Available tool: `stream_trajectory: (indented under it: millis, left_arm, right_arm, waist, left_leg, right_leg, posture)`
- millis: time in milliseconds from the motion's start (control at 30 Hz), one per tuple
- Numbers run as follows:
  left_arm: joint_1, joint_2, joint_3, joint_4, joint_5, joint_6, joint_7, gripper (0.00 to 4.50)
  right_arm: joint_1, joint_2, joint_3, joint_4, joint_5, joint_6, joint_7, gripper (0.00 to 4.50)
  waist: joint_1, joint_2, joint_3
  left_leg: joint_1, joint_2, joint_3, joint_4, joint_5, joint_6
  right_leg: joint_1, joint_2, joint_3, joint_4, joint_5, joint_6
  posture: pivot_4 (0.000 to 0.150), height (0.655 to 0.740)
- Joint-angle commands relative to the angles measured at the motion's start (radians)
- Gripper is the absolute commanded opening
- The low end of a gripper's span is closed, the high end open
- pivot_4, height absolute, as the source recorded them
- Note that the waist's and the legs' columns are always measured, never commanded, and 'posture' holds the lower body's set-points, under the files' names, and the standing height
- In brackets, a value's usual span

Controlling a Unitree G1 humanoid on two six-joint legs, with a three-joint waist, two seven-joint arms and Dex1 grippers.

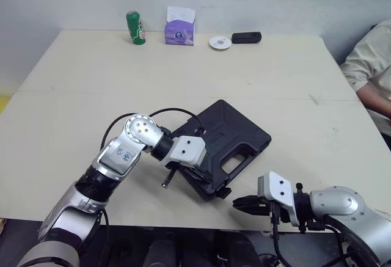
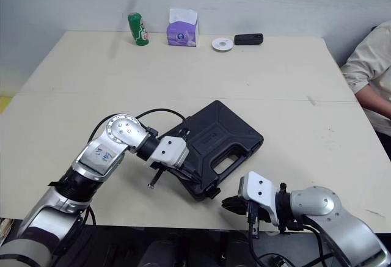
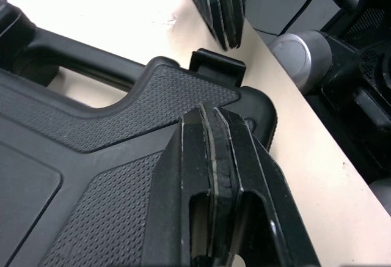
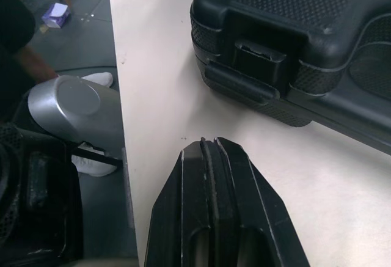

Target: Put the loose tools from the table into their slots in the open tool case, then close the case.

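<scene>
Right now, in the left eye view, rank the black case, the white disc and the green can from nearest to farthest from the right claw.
1. Black case, just ahead of the right claw, mid-table.
2. White disc, at the far edge, roughly straight ahead.
3. Green can, far edge, well off to the left.

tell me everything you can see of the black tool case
The tool case is black moulded plastic with a pebbled lid and rounded corners. It lies flat and closed on the table, turned at an angle, near the front edge. A carry handle with a cut-out is moulded into its front side, with a latch beside it. The left gripper, fingers shut, seems to rest on the lid near the latch. The right gripper is just short of the case, not touching.
</scene>
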Motion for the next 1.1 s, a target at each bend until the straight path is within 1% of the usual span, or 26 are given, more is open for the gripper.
stream_trajectory:
  millis: [33,167,433,667,800,1033,1100]
  left_arm:
    - [0.05,0.071,-0.126,0.04,0.152,-0.144,-0.014,0.07]
    - [0.048,0.078,-0.157,0.063,0.186,-0.166,0.006,0.07]
    - [0.022,0.052,-0.153,0.095,0.177,-0.151,0.05,0.07]
    - [0.013,0.04,-0.151,0.108,0.175,-0.129,0.078,0.07]
    - [0.015,0.037,-0.153,0.104,0.175,-0.123,0.083,0.07]
    - [0.02,0.036,-0.143,0.096,0.163,-0.106,0.095,0.07]
    - [0.021,0.036,-0.105,0.09,0.122,-0.071,0.103,0.07]
  right_arm:
    - [-0.028,0.028,0.04,0.011,-0.012,-0.036,-0.008,0.0]
    - [-0.059,0.052,0.066,0.039,-0.019,-0.047,-0.012,0.0]
    - [-0.127,0.097,0.084,0.072,-0.013,-0.04,-0.017,0.0]
    - [-0.169,0.121,0.065,0.074,0.027,-0.008,-0.018,0.0]
    - [-0.201,0.144,0.042,0.074,0.078,0.034,-0.025,0.0]
    - [-0.183,0.113,0.044,0.079,0.048,0.019,-0.003,0.0]
    - [-0.153,0.07,0.006,0.066,0.039,0.01,0.009,0.0]
  waist:
    - [-0.001,0.0,0.0]
    - [-0.004,0.003,-0.007]
    - [-0.001,0.004,-0.01]
    - [-0.001,0.004,-0.01]
    - [-0.002,0.004,-0.01]
    - [-0.001,0.004,-0.01]
    - [-0.001,0.005,-0.011]
  left_leg:
    - [0.0,0.0,0.0,0.0,0.0,0.0]
    - [0.004,0.001,0.0,-0.001,-0.001,-0.001]
    - [0.005,0.001,0.0,-0.001,-0.001,0.0]
    - [0.005,0.001,0.0,-0.001,-0.001,0.0]
    - [0.006,0.001,-0.001,-0.001,-0.001,0.0]
    - [0.006,0.001,-0.001,-0.001,-0.001,0.0]
    - [0.005,0.001,-0.001,-0.001,-0.001,0.0]
  right_leg:
    - [0.0,0.0,0.0,0.0,0.0,0.0]
    - [0.003,0.001,0.0,0.0,0.0,-0.001]
    - [0.003,0.0,0.0,0.0,-0.001,-0.001]
    - [0.004,0.0,0.001,0.001,0.0,-0.001]
    - [0.004,0.0,0.001,0.001,0.0,-0.001]
    - [0.004,0.0,0.001,0.001,0.0,-0.001]
    - [0.004,-0.001,0.001,0.001,0.0,-0.001]
  posture:
    - [0.15,0.7278]
    - [0.15,0.7278]
    - [0.15,0.7278]
    - [0.15,0.7278]
    - [0.15,0.7278]
    - [0.15,0.7278]
    - [0.15,0.7278]
